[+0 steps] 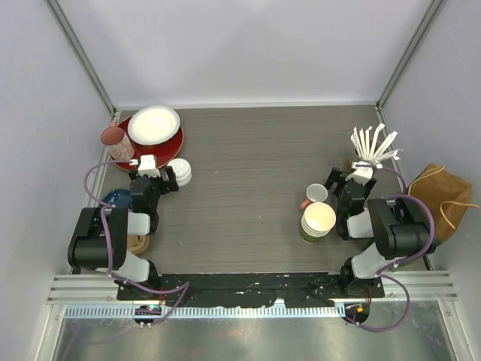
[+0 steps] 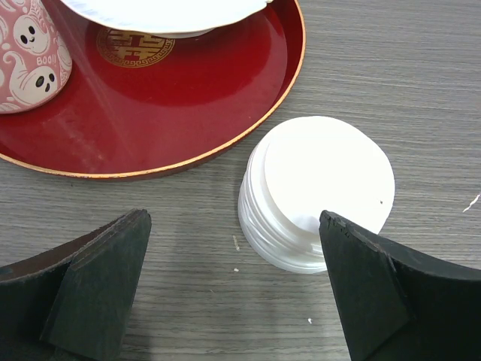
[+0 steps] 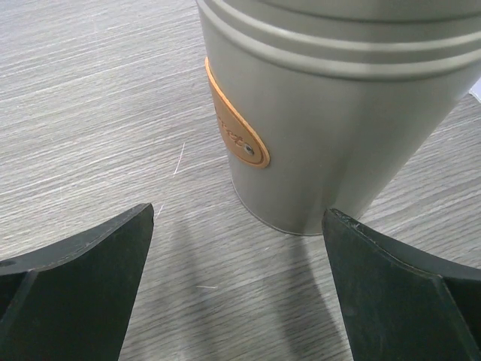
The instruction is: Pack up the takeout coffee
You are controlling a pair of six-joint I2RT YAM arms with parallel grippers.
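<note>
A stack of green paper cups (image 1: 317, 222) with pale cream insides stands at the right, with no lids on. A stack of round white plastic lids (image 1: 180, 171) sits at the left beside the red tray; it also shows in the left wrist view (image 2: 316, 192). My left gripper (image 1: 154, 179) is open and empty, just short of the lids, which lie ahead and to the right of it (image 2: 233, 252). My right gripper (image 1: 349, 180) is open and empty behind the cups, facing a grey tin (image 3: 338, 105) from close by (image 3: 239, 233).
A red tray (image 1: 171, 147) holds a white plate (image 1: 154, 124) and a pink ghost-print cup (image 1: 116, 143). A small orange-red-handled mug (image 1: 314, 194) stands behind the cup stack. The grey tin holds white paper-wrapped straws. A brown paper bag (image 1: 443, 197) lies far right.
</note>
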